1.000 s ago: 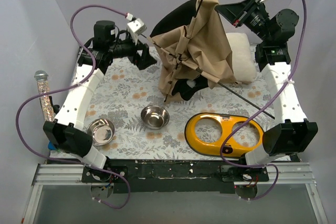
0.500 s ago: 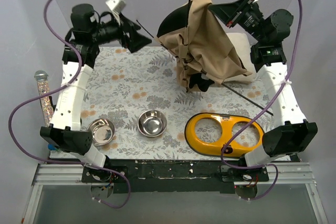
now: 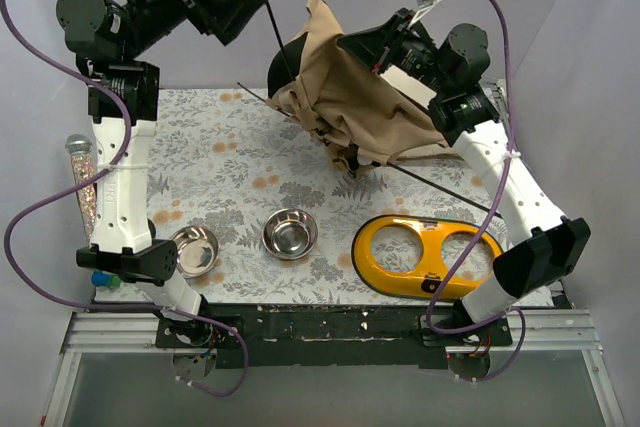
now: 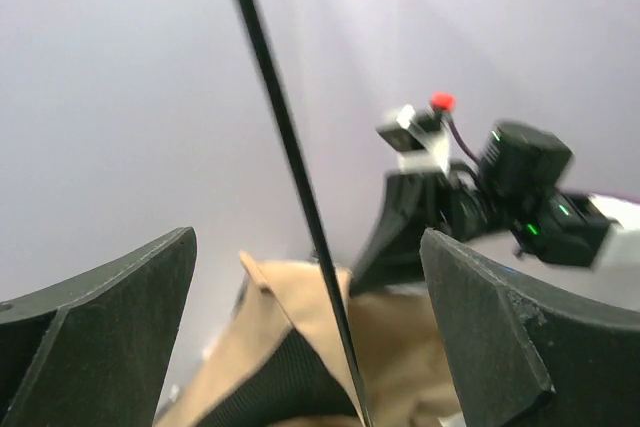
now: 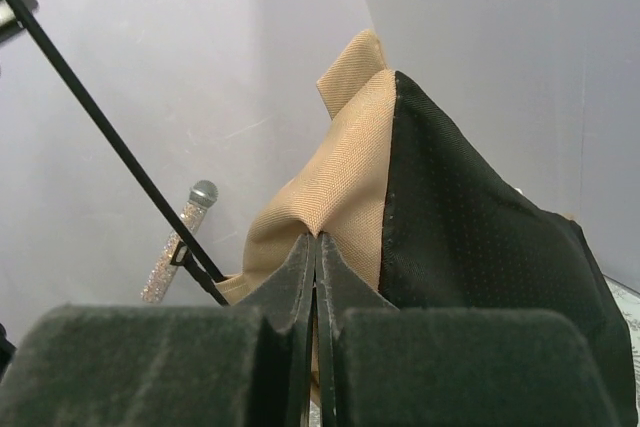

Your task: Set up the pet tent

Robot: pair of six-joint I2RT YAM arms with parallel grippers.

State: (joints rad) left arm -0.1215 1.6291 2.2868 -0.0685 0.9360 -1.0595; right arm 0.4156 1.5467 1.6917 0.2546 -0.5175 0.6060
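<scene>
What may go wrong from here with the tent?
The right jaws pinch only a small fold of the pet tent, so the raised fabric may slip out. The thin black rod passes between the open left jaws ungripped; it may swing away before they close.

yellow bowl stand (image 3: 432,247), steel bowl (image 3: 291,233), glitter tube (image 3: 85,187)

Overhead looks down; close wrist views seemingly share pet tent (image 5: 340,187).
</scene>
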